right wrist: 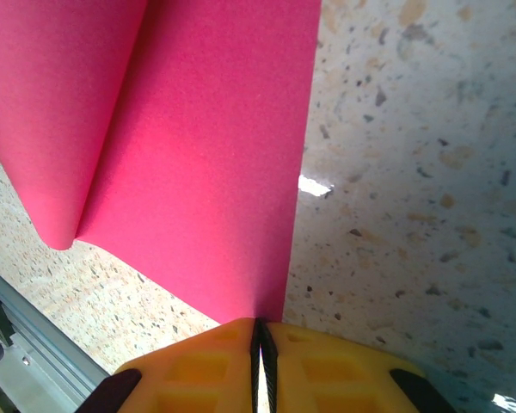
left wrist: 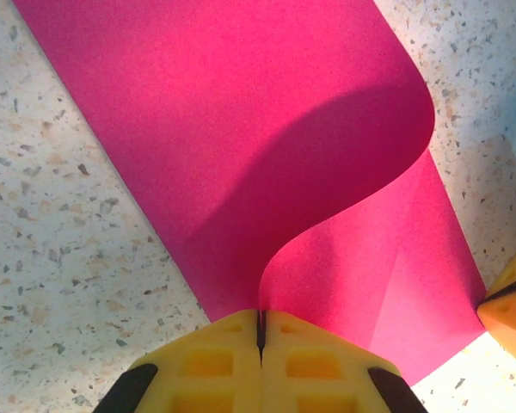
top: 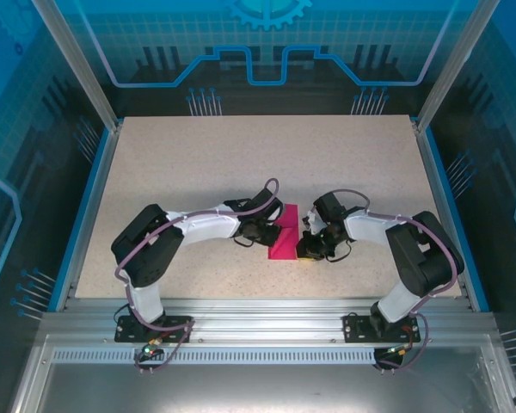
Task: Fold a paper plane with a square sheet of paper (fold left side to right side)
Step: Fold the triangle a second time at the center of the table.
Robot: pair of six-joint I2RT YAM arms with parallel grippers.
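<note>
The magenta-pink square sheet of paper (top: 285, 234) lies mid-table between both arms, partly folded over. In the left wrist view the square sheet of paper (left wrist: 241, 129) curls up in a loop, and my left gripper (left wrist: 261, 320) is shut on its lifted edge. My left gripper (top: 264, 231) sits at the sheet's left side. In the right wrist view the square sheet of paper (right wrist: 198, 163) lies doubled with a rounded bend at the left; my right gripper (right wrist: 260, 329) is shut on its near corner. My right gripper (top: 313, 247) is at the sheet's near right corner. No paper plane is formed.
The speckled beige table (top: 198, 163) stretches behind and beside the sheet. A yellow finger of the right gripper (left wrist: 512, 305) pokes in by the sheet's corner in the left wrist view. An aluminium rail (top: 258, 305) runs along the near edge, and blue-lit walls surround the table.
</note>
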